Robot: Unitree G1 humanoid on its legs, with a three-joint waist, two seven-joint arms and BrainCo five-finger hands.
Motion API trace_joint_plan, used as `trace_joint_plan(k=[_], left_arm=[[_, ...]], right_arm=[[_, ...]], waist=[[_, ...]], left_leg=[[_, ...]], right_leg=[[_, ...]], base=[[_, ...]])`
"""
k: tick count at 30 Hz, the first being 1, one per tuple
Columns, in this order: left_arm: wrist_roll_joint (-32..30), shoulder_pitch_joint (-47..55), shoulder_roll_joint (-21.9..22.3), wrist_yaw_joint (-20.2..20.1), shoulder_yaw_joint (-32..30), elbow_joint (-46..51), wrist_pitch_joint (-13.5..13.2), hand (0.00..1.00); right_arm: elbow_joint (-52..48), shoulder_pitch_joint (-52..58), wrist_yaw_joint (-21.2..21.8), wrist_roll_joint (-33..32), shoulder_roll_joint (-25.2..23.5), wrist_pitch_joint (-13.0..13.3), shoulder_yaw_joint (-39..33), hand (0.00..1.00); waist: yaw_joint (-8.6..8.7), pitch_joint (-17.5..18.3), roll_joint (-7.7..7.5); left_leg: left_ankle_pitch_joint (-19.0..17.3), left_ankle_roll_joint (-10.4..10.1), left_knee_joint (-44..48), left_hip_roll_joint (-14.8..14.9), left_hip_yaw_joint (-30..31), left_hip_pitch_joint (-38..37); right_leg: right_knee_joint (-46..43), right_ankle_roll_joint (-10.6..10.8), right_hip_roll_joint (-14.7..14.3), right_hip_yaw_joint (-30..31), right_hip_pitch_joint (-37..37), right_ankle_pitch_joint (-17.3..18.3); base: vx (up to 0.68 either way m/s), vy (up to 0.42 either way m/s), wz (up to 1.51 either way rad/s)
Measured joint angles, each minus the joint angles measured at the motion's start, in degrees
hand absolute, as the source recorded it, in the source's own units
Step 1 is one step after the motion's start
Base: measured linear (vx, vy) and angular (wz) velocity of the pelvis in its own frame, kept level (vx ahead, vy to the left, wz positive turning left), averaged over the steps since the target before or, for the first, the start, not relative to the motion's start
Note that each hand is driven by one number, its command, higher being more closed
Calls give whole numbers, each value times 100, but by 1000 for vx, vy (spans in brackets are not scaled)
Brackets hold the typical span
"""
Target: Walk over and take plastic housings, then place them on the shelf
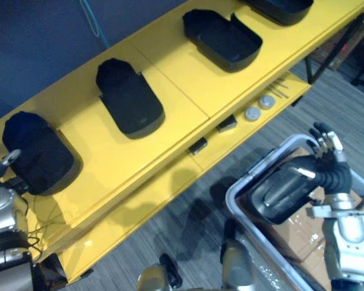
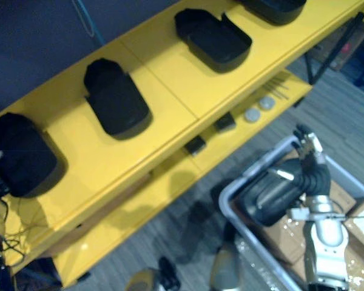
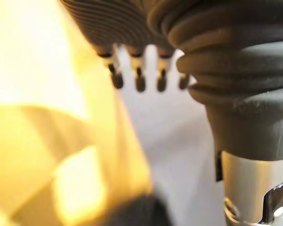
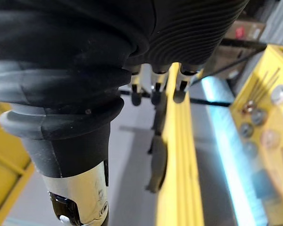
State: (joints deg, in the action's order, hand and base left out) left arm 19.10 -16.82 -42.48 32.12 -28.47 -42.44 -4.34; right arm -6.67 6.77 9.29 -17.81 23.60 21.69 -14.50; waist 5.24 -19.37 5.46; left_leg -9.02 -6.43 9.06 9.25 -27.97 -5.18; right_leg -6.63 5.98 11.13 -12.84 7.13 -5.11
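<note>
Looking down on a long yellow shelf (image 1: 188,91), counting four black plastic housings (image 1: 130,97) on top, the farthest cut off by the frame. Finding a fifth dark housing (image 1: 279,194) in the grey plastic bin (image 1: 249,173) beside the right hand (image 1: 333,173), fingers straight and apart; contact unclear. Seeing the left hand (image 3: 113,19) straight-fingered too; spotting two round silver discs (image 1: 253,113).

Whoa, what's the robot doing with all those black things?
It looks like it is taking black plastic housings from a grey bin to put on the yellow shelf. Four housings sit in a row on the shelf top. Its right hand is at the bin, fingers open, beside another housing lying there. Its left hand, fingers straight, is by the shelf's end.
</note>
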Motion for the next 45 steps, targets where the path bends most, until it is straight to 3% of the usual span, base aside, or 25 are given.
trace_joint_plan(k=[2, 5, 7, 12, 14, 17, 19, 23, 27, 32, 34, 37, 40, 43, 45], left_arm=[[-209, 346, 48, 398, -194, 306, -170, 0], [-463, 789, 325, 940, -759, 1149, -692, 0], [-690, 1163, 767, 1201, -1026, 2204, -1095, 0], [-1242, 1828, 1773, 1257, -1151, 4424, -1411, 0], [-1355, 2125, 2327, 1125, -1158, 5212, -1473, 0], [-1350, 2437, 2791, 903, -1152, 5646, -1590, 0], [-1350, 2690, 3241, 502, -1049, 6102, -1689, 0], [-1316, 3005, 3574, 24, -806, 6509, -1713, 0], [-1280, 3052, 3746, -264, -623, 6566, -1926, 0], [-1228, 3036, 3731, -724, -338, 6847, -2230, 0], [-1074, 3015, 3716, -855, -86, 6859, -2367, 0], [-926, 2734, 3716, -869, 557, 6848, -2382, 0], [-813, 2411, 3718, -838, 872, 6831, -2392, 0], [-823, 2012, 3706, -712, 1133, 6812, -2334, 0], [-825, 1728, 3702, -667, 1203, 6735, -2233, 0]], right_arm=[[-83, 120, 7, -1, -90, 15, 4, 0], [-254, 192, -91, 4, -163, 93, 4, 0], [-361, 186, -294, 10, -263, 106, 2, 0], [-398, -60, -458, 5, -467, 93, 3, 0], [-397, -201, -512, 8, -651, 74, 6, 0], [-377, -283, -628, 18, -798, 40, 29, 0], [-363, -333, -833, 72, -932, 29, 126, 0], [-181, -340, -949, 198, -1157, 21, 238, 0], [126, -308, -1088, 325, -1305, -6, 236, 0], [130, -308, -1903, 767, -1305, -11, 227, 0], [129, -275, -2200, 861, -1312, -18, 200, 0], [64, 64, -2434, 952, -1470, -21, -401, 0], [-156, 479, -2305, 719, -1505, 1, -1044, 0], [-487, 832, -2105, 501, -1528, 89, -1279, 0], [-643, 953, -1961, 501, -1580, 105, -1248, 0]], waist=[[-64, 303, 80], [-212, 633, 180], [-307, 913, 221], [-499, 1150, 191], [-610, 1194, 130], [-712, 1261, 25], [-769, 1302, -85], [-775, 1351, -195], [-765, 1336, -226], [-751, 1356, -300], [-712, 1372, -340], [-413, 1345, -436], [-149, 1330, -445], [155, 1318, -455], [248, 1304, -455]], left_leg=[[66, -4, -167, -13, 66, -12], [125, -13, -396, -33, 144, -212], [138, -35, -524, -44, 275, -367], [150, -54, -633, -41, 562, -496], [168, -68, -661, -48, 689, -496], [188, -70, -667, -48, 739, -482], [221, -69, -679, -56, 859, -474], [294, -59, -743, -103, 951, -465], [313, -63, -776, -116, 957, -455], [387, -113, -885, -101, 824, -470], [388, -129, -885, -75, 626, -486], [350, -181, -889, -40, 148, -637], [223, -224, -876, -1, -279, -896], [100, -257, -826, 20, -626, -1047], [58, -252, -777, 26, -741, -1077]], right_leg=[[308, 8, -39, -124, -145, -112], [691, 56, -80, -311, -527, -207], [947, 99, -108, -497, -840, -241], [1119, 121, -123, -814, -1232, -257], [1122, 121, -111, -939, -1307, -257], [1123, 121, -104, -1047, -1334, -256], [1123, 119, -92, -1123, -1407, -255], [1123, 113, -51, -1223, -1444, -249], [1123, 109, -37, -1225, -1439, -242], [1122, 95, -80, -1092, -1297, -242], [1121, 73, -126, -888, -1163, -280], [1120, 19, -227, -437, -986, -347], [1120, 21, -332, -89, -987, -352], [1120, 15, -415, 241, -901, -390], [1121, 13, -437, 358, -869, -403]], base=[[70, 1, 20], [117, 6, 23], [94, 5, 32], [24, 1, 33], [-25, 8, 28], [-40, -5, 14], [-40, -5, 22], [-45, 2, 15], [-45, 7, 1], [-4, 8, -12], [21, 14, -51], [20, 9, -69], [-2, 2, -65], [-39, -11, -66], [-81, -34, -37]])
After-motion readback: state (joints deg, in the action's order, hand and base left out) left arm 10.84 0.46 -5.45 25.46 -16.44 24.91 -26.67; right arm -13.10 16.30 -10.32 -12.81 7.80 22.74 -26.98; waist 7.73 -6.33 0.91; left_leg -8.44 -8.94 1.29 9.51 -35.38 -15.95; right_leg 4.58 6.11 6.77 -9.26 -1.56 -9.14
